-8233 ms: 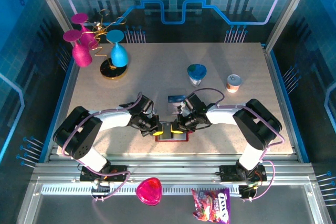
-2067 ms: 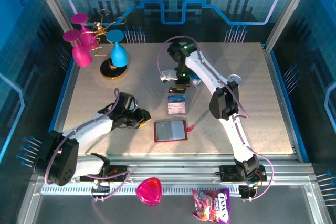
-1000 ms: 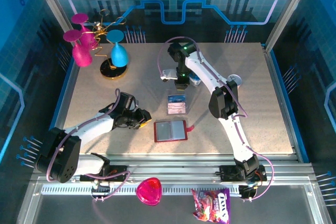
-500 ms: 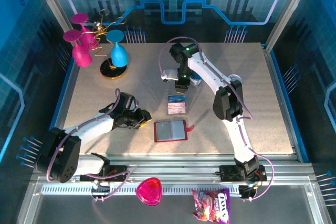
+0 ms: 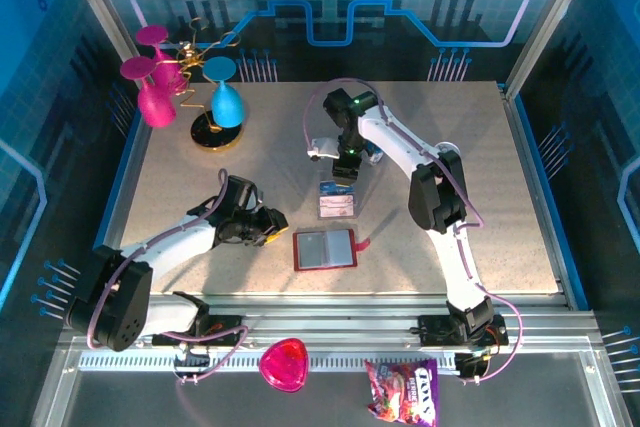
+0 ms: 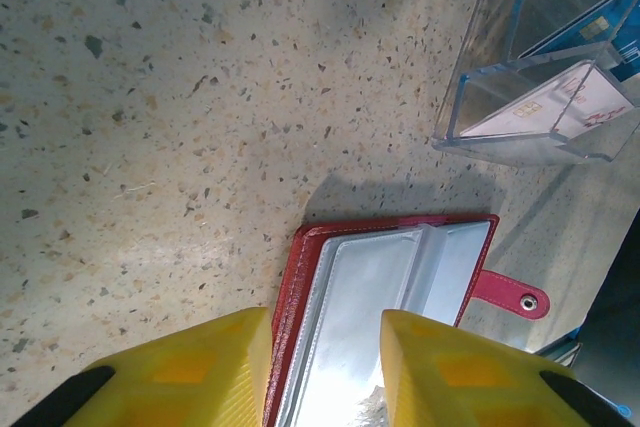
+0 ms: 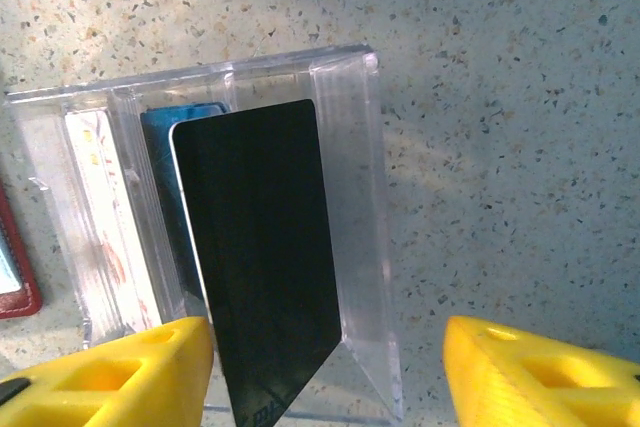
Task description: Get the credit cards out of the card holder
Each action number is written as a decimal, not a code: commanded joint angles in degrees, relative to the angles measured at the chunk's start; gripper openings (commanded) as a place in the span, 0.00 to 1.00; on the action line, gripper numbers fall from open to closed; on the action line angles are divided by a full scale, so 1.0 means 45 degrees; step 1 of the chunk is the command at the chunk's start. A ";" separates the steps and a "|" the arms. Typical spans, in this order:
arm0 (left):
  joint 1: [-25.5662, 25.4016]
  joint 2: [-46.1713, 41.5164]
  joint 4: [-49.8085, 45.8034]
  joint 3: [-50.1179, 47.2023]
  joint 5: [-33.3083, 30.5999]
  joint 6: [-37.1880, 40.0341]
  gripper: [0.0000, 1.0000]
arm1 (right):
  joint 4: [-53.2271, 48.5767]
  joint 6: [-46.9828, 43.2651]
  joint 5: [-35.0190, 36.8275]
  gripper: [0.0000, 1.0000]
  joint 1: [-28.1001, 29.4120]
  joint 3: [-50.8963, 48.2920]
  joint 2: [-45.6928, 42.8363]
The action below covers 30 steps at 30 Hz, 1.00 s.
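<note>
The dark red card holder [image 5: 325, 249] lies open and flat near the table's front, its greyish clear pockets [image 6: 380, 297] showing no card. My left gripper [image 5: 273, 231] hovers at its left edge, open, with the wallet's edge [image 6: 290, 287] under the gap between the yellow fingers. The credit cards stand in a clear tiered stand [image 5: 337, 205]. The black card [image 7: 260, 247] is in the back slot, the blue card [image 7: 185, 127] in front of it, then the pale card [image 7: 95, 197]. My right gripper [image 7: 325, 362] is open wide over the stand, its left finger [image 7: 120, 367] beside the black card.
Pink and blue goblets [image 5: 227, 102] and a gold wire stand [image 5: 210, 137] occupy the back left. A blue-green cup [image 5: 373, 155] sits just to the right of my right gripper [image 5: 343, 172]. A pink heart [image 5: 283, 364] and a candy bag [image 5: 402, 392] lie off the table's front.
My right gripper's jaws have spread apart and let go of the black card, which now stands in the back slot. The left arm has moved up and to the left; the wallet has not moved.
</note>
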 commanded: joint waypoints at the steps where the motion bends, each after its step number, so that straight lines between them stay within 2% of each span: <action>1: 0.0145 -0.0362 -0.0321 0.0157 0.0125 0.0032 0.34 | 0.0415 0.0027 0.0038 0.63 0.0100 -0.0236 -0.0369; 9: 0.0145 -0.0398 -0.0354 0.0104 0.0105 0.0050 0.34 | 0.1150 0.0207 0.0654 0.64 0.0119 -0.0244 -0.0147; 30: 0.0204 -0.0502 -0.0325 -0.0008 0.0046 0.0091 0.34 | 0.2812 0.0564 0.1233 0.61 0.0205 -0.0023 -0.1044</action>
